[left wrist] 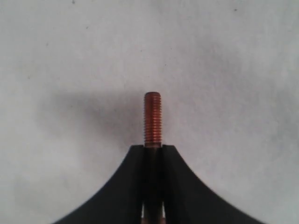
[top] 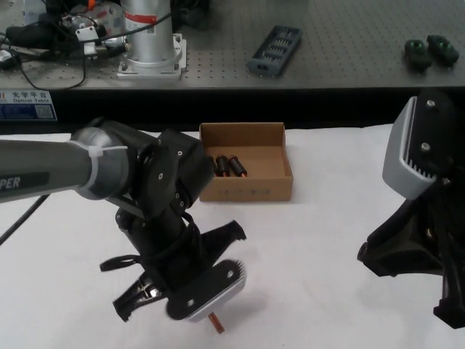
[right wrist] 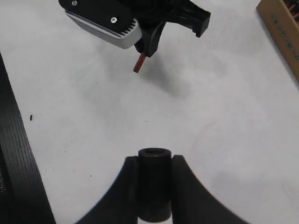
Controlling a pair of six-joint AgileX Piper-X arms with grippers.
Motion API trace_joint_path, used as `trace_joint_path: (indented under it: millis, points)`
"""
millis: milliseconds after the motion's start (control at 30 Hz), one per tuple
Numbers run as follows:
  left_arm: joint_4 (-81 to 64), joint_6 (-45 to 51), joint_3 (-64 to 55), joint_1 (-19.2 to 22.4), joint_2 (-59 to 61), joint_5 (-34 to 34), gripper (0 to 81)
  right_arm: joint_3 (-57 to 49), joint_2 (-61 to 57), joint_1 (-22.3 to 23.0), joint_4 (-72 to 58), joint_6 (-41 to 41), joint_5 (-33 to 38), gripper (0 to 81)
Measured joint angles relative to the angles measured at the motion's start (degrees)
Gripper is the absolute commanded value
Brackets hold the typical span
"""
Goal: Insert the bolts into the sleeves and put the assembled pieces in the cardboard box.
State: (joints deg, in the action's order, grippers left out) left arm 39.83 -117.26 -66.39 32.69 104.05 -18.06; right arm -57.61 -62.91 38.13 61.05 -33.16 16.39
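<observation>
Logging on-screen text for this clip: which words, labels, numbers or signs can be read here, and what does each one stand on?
White lettering on the left arm's grey link: cut off by the picture's edge, no whole word.
Blue and white label on the dark edge below the rear table: too small to read.
Faint print on the front wall of the cardboard box: too blurred to read.
Nothing here can be quoted with confidence.

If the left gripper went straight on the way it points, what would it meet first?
The bolt in the left gripper would likely touch the white tabletop first; nothing lies between, though depth is unclear.
</observation>
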Motion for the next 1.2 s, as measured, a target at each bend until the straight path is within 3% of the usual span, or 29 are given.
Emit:
trace_joint_path:
  millis: [200,433,733,933,1033,1067,1167,1200]
  points:
    - [0.36,-10.38,0.00,0.00,0.00,-0.10,3.1,0.00,0.00,0.00,0.00,-0.31,0.14,2.5]
    - [0.45,-12.46,0.00,0.00,0.00,-3.00,38.4,0.00,0.00,0.00,0.21,-0.31,0.14,2.5]
    - [0.21,-11.59,0.00,0.00,0.00,-4.08,39.3,0.00,0.00,0.00,0.35,-0.31,0.21,2.5]
    - [-1.77,15.82,0.00,0.00,0.00,-4.44,39.3,0.00,0.00,0.00,0.35,2.98,0.27,2.5]
    - [-2.40,37.37,0.00,0.00,0.00,-4.68,39.3,0.00,0.00,0.00,0.35,6.17,0.27,2.5]
    - [-2.42,39.02,0.00,0.00,0.00,-4.68,39.3,0.00,0.00,0.00,0.35,7.21,0.27,2.5]
    - [-2.39,67.34,0.00,0.45,0.00,-4.95,39.3,0.00,0.00,0.00,0.35,8.73,0.35,2.5]
    - [-1.99,67.34,0.00,0.84,0.00,-4.95,39.3,0.00,0.00,0.00,0.35,9.28,0.35,2.5]
